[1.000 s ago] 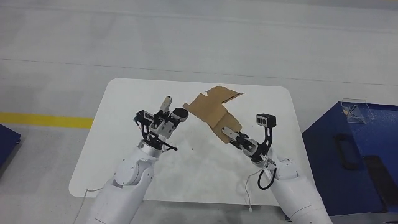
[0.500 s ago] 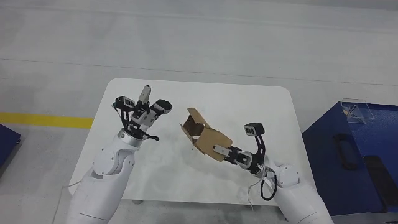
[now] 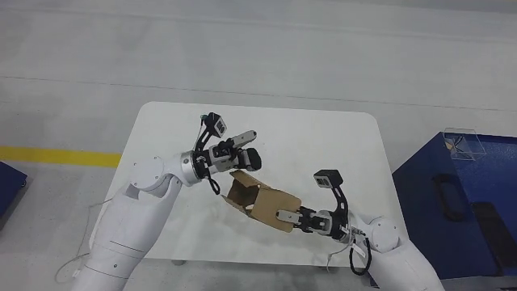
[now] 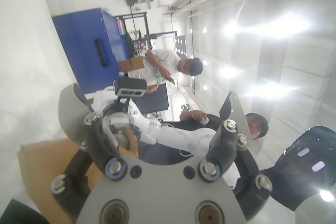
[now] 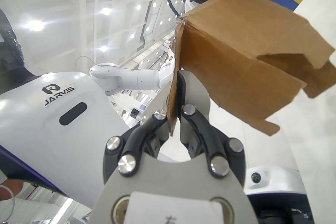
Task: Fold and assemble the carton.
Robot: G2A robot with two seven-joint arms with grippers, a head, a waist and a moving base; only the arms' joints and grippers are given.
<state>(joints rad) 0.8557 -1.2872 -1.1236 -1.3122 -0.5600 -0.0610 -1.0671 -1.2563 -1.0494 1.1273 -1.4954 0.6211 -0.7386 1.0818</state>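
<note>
**Item: carton.** Brown corrugated cardboard, partly erected into a tube with loose end flaps. It is held up over the near middle of the white table; whether its lower edge touches the tabletop cannot be told. The long axis runs on a slant from the right gripper toward the left one, with the open, flapped end on the left gripper's side.

**Right gripper.** Closed on the carton. In the right wrist view the fingers pinch one thin cardboard panel edge-on, and the body of the box stands out beyond them.

**Left gripper.** Fingers spread wide and holding nothing, as the left wrist view confirms. It hangs just beyond the carton's free end, near it and apparently apart from it. The cardboard lies off to the side of one finger, not between the two.

**Governing relation.** The free end points at the left gripper, which is the nearer arm to the unfolded flaps. Judged next step: the left gripper presses or tucks a flap while the right one steadies the box.
</note>
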